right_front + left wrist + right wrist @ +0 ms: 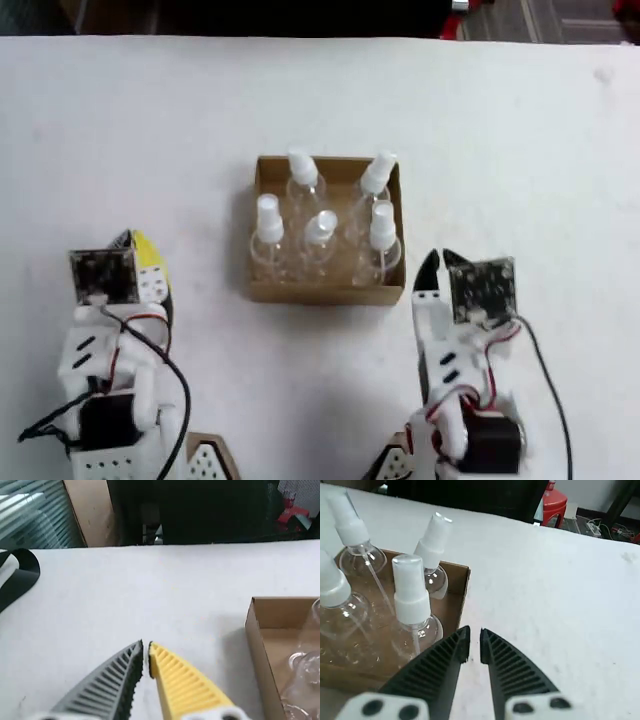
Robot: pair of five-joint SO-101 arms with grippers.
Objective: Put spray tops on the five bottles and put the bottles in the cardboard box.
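Bottles (pixel 320 235) stand capped in the cardboard box (pixel 325 292). Left claw (pixel 146 652) and right claw (pixel 472 642) sit nearly shut, empty. Right claw, so near, might knock the box.

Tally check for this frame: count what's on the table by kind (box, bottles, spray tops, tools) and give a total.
cardboard box: 1
bottles: 5, all in the box
spray tops: 5, one on each bottle
tools: 2, the left tool and the right tool
Total: 13
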